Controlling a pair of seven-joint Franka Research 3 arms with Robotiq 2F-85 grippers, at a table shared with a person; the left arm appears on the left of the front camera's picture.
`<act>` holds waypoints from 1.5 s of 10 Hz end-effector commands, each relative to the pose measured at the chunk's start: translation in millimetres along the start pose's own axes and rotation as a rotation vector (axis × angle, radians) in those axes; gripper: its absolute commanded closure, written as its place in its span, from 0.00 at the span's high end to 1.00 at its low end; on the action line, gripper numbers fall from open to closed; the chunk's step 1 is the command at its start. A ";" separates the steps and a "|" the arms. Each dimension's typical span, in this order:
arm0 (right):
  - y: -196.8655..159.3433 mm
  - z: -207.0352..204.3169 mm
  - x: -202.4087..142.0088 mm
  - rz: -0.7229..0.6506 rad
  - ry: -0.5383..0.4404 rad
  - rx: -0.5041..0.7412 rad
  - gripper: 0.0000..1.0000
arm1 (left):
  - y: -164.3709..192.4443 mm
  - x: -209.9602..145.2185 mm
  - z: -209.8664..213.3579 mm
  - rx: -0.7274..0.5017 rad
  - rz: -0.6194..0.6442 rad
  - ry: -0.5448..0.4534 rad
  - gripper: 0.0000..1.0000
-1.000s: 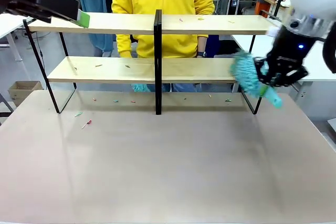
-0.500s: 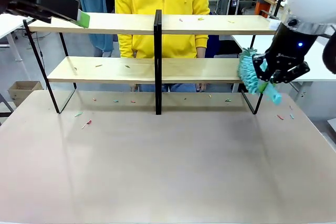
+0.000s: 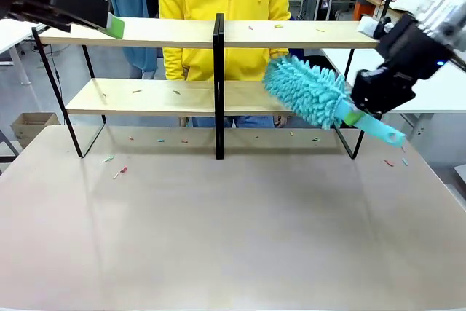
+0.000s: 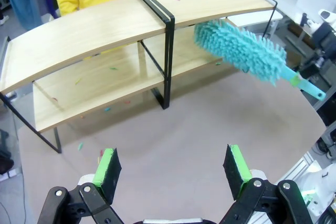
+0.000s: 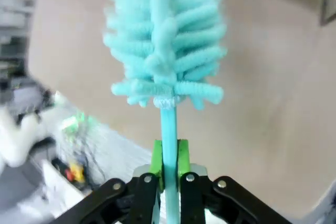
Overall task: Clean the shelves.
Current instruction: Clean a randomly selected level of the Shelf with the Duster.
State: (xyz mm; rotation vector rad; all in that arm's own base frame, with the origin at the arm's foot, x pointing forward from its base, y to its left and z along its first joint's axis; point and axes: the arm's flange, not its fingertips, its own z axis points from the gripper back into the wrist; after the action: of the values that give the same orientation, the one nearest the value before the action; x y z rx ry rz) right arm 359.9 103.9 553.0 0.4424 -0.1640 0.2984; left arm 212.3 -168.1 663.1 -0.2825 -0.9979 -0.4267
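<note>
Change since earlier: your fluffy turquoise duster on its pale blue plastic handle (image 3: 306,92) was bunched at the right end of the lower board a second ago. It now lies swung out, head pointing toward the picture's centre. A few scraps (image 3: 395,162) have appeared on the table at lower right.
Right gripper: your right gripper (image 3: 362,109), at the right of the frame, has its fingers clamped tight on the duster's handle, just behind the head.
Left gripper: your left gripper (image 4: 170,167) has its green pads wide apart with nothing between them. It is parked at the upper left of the front view, by the top board's end.
Shelves: the two-tier rack of light wooden boards on a thin black frame (image 3: 160,32) stands across the far side of the grey-brown table (image 3: 233,238), in front of a person in a yellow hoodie (image 3: 226,5).
Duster position: the head hangs in front of the right half's lower board. Whether it touches, you cannot tell.
Done: probably the lower board's right end.
Left: coloured scraps lie on the top board right of the post (image 3: 277,26) and on the lower board's left half (image 3: 137,91). You likely have most of the sweeping ahead.
</note>
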 end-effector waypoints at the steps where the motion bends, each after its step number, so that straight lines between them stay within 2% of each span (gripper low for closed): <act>1: -34.1 30.6 -43.3 0.295 0.366 0.055 0.00 | 0.7 -1.1 0.2 0.000 0.000 -0.008 1.00; 2: -43.0 54.4 -73.0 0.360 0.410 -0.002 0.00 | 0.7 -1.1 0.2 0.000 0.000 -0.008 1.00; 3: -50.3 78.9 -104.3 0.439 0.411 -0.030 0.00 | 0.7 -1.1 0.2 0.000 0.000 -0.008 1.00; 4: -59.3 106.3 -133.2 0.465 0.334 -0.047 0.00 | 0.7 -1.1 0.2 0.000 0.000 -0.008 1.00; 5: -67.8 137.4 -167.1 0.512 0.145 -0.009 0.00 | 0.7 -1.1 0.2 0.000 0.000 -0.008 1.00; 6: -84.3 161.8 -192.1 0.523 -0.012 0.034 0.00 | 0.7 -1.1 0.2 0.000 0.000 -0.008 1.00; 8: -124.4 214.5 -241.5 0.574 -0.400 0.147 0.00 | 0.7 -1.1 0.2 0.000 0.000 -0.008 1.00; 9: -139.9 238.3 -268.9 0.523 -0.629 0.136 0.00 | 0.7 -1.1 0.2 0.000 0.000 -0.008 1.00; 10: -154.4 249.7 -286.5 0.518 -0.791 0.114 0.00 | 0.7 -1.1 0.2 0.000 0.000 -0.008 1.00; 12: -170.0 241.8 -289.3 0.472 -0.822 0.168 0.00 | 0.7 -1.1 0.2 0.000 0.000 -0.008 1.00; 13: -171.4 265.0 -300.2 0.379 -0.621 0.125 0.00 | 0.7 -1.1 0.2 0.000 0.000 -0.008 1.00; 15: -171.4 265.0 -300.2 0.379 -0.621 0.125 0.00 | 0.7 -1.1 0.2 0.000 0.000 -0.008 1.00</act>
State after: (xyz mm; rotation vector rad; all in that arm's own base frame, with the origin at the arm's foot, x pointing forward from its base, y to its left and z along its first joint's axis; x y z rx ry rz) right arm 120.5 -233.1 647.2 0.6544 -0.8813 0.5220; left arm 212.1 -168.3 663.3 -0.2825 -0.9986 -0.4272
